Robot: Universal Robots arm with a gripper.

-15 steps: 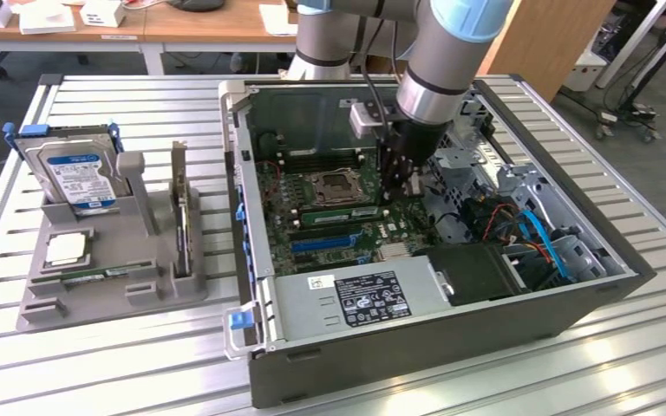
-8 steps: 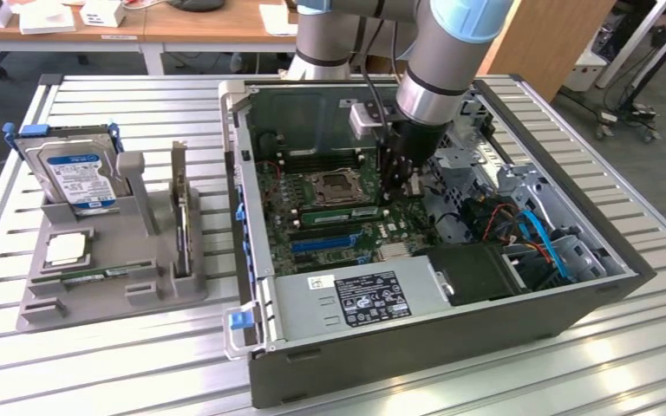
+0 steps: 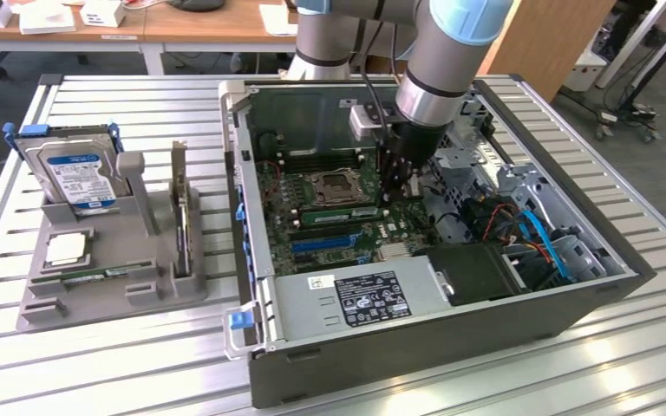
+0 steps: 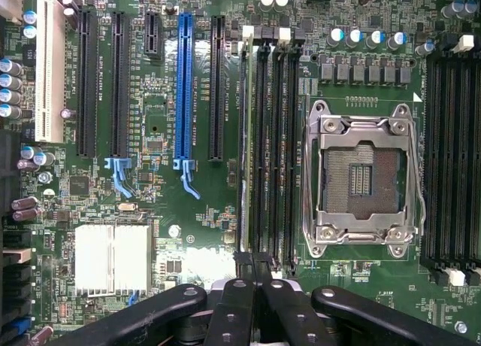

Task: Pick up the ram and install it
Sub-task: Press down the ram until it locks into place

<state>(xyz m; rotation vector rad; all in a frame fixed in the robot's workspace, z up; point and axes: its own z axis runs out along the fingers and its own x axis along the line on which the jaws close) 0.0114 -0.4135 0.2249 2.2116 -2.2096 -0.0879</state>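
One ram [image 4: 244, 147] stands edge-on in its motherboard slot beside the CPU socket [image 4: 362, 179], closed end effector [image 4: 254, 274] directly above (apparently pressing it home).

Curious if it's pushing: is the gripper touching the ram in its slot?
Cannot tell. In the wrist view the shut gripper lies at one end of the ram, edge-on in its slot; neither contact nor gap shows plainly.
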